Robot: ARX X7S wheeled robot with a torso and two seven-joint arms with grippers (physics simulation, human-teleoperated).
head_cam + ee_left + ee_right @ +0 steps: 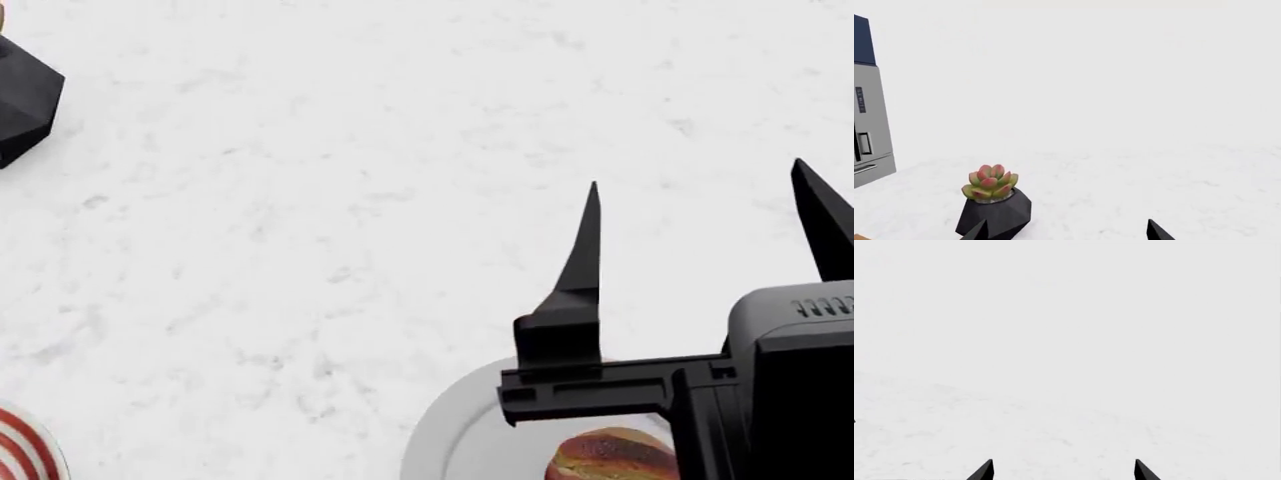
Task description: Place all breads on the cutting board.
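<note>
Nearest, at the head view's lower edge, the round reddish-brown loaf with greenish-tan stripes (611, 455) lies on the round grey plate (447, 440), partly hidden behind the black right gripper (707, 235), whose jaws stand spread and empty above it, probably staged for a descent. Further out, the left gripper (1066, 232) is likewise parted, holding nothing, near the black faceted succulent pot (994, 212). Cutting board and golden roll: not visible.

In the head view a loaf (610, 455) lies on a plate (447, 440) at bottom right, under the right gripper (707, 225) (fingers apart). A second plate (24, 450) sits bottom left, a pot (24, 95) upper left, all on the table (334, 200).
</note>
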